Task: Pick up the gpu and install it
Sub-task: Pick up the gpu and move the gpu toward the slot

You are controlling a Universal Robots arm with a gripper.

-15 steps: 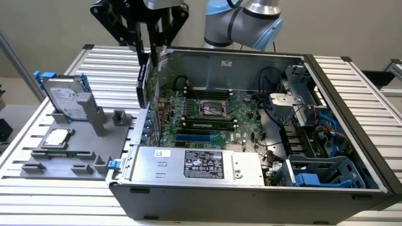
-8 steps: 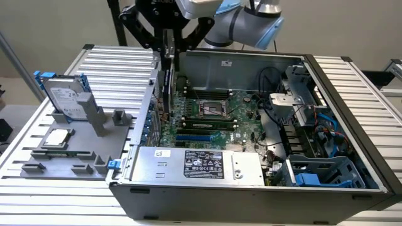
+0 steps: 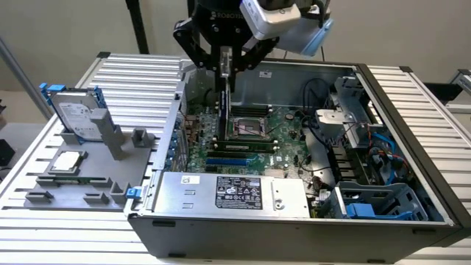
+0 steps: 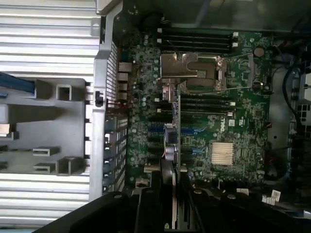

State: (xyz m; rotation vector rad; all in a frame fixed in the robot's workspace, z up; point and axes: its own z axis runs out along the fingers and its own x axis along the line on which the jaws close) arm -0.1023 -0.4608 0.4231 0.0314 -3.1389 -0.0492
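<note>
Gpu [image 3: 223,105], one card, hangs edge-down above one motherboard [image 3: 283,124], grasped by the single pincer [image 3: 225,66].

The ribbed pale metal table [image 3: 125,69] carries two things. An open computer case [image 3: 294,234] stands on it directly beneath the gripper [image 3: 224,69] and spreads well out from it toward the exterior view's right. A grey slotted holder tray [image 3: 96,175] lies flat on the slats, lower than the gripper and off toward the exterior view's left, just beside the case's side wall.
</note>
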